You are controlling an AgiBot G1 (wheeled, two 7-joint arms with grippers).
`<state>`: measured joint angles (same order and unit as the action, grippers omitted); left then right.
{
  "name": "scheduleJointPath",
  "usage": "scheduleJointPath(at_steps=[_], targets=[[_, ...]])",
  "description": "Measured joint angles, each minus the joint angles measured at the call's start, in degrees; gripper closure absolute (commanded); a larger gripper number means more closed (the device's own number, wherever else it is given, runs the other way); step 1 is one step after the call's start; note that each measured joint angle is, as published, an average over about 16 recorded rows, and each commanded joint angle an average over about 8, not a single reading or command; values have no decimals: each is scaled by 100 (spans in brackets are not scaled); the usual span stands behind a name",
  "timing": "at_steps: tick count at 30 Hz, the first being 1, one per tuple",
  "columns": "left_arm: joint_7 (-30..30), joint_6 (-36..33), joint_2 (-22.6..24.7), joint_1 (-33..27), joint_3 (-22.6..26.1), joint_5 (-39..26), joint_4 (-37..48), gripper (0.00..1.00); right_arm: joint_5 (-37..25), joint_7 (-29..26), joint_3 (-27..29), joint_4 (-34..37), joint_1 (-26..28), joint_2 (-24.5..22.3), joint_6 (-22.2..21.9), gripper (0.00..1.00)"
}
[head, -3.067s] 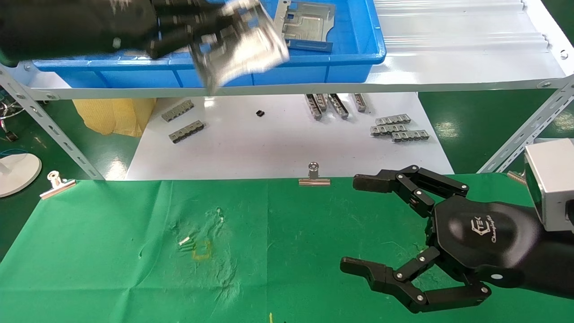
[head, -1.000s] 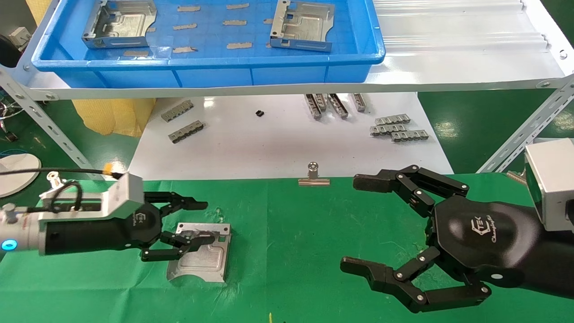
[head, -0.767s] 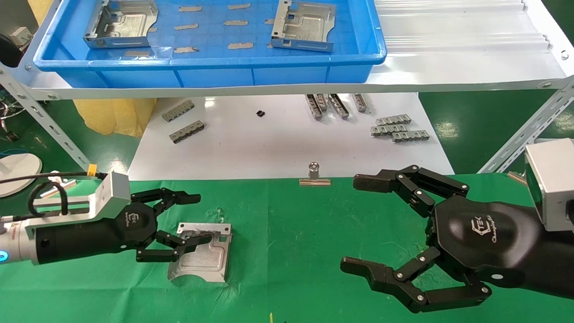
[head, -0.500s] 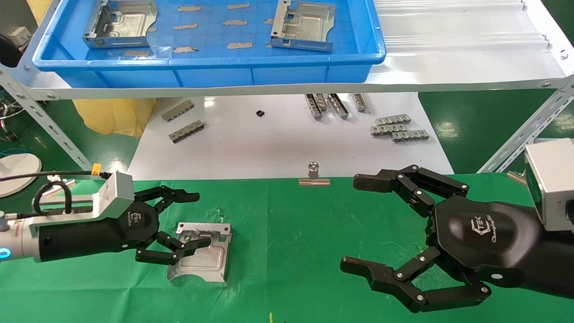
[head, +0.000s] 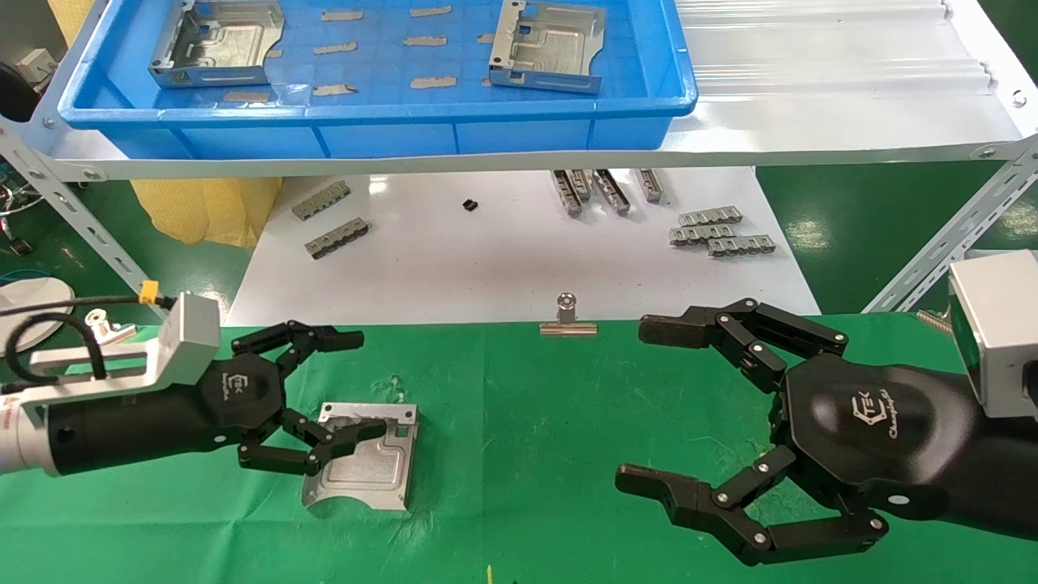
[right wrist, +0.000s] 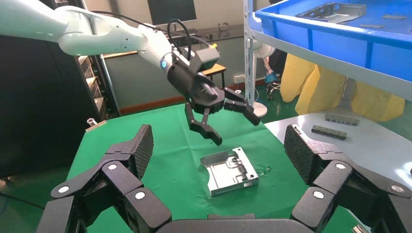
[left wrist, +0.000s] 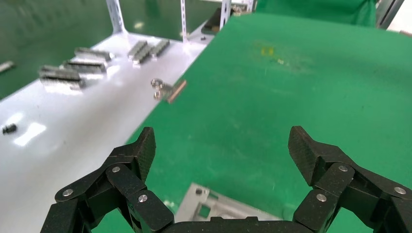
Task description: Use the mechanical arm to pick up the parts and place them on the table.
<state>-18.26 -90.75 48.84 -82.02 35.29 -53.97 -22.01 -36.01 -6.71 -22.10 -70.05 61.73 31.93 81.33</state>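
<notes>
One silver part [head: 365,466] lies flat on the green table [head: 527,422], left of centre; it also shows in the left wrist view [left wrist: 214,211] and the right wrist view [right wrist: 228,171]. My left gripper [head: 357,385] is open and hovers well above the part's left side, holding nothing. The right wrist view shows the left gripper [right wrist: 233,127] clear of the plate. Two more parts [head: 217,45] [head: 550,47] rest in the blue bin. My right gripper [head: 649,405] stays parked and open over the table's right side.
The blue bin [head: 373,122] sits on a white shelf [head: 811,89] overhanging the far edge. Below it a white board [head: 503,251] carries small grey slotted strips [head: 718,235]. Binder clips [head: 568,320] [head: 101,324] hold the cloth. Slanted shelf legs [head: 81,227] stand at both sides.
My left gripper brought a part down from the bin and laid it on the cloth. Over the last second it stayed open and rose higher, its fingers still over the part.
</notes>
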Motion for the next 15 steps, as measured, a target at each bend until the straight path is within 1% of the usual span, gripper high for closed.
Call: scheduleJointPath(at_steps=[15], targets=[[947,165,-451,668,-629,395,-1683,0,0,0,0,0,0,0,0,0]])
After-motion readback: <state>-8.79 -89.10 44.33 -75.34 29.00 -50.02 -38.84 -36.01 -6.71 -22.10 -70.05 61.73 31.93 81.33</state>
